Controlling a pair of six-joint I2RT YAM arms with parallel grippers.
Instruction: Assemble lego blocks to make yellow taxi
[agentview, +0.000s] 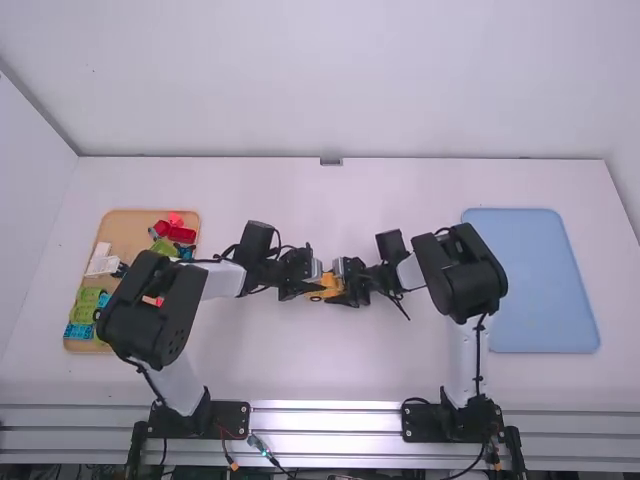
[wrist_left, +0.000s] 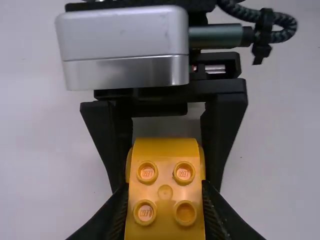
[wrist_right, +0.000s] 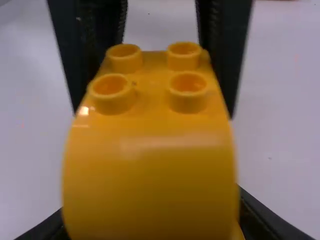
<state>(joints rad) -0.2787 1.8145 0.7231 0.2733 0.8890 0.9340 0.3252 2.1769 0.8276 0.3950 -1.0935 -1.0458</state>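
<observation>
At the middle of the table, my left gripper (agentview: 308, 284) and my right gripper (agentview: 345, 287) face each other with a yellow-orange piece (agentview: 326, 288) between them. In the left wrist view the yellow block (wrist_left: 165, 205), with four studs and a rounded end, is pinched by my left gripper (wrist_left: 165, 212) at the bottom edge. The right wrist view has the same yellow block (wrist_right: 150, 165) large, its curved end nearest, between the fingers of my right gripper (wrist_right: 155, 225). The other arm's fingers stand at its studded end.
A wooden tray (agentview: 128, 225) with red, green, blue and white blocks lies on the left, partly under the left arm. A light blue mat (agentview: 530, 280) lies on the right.
</observation>
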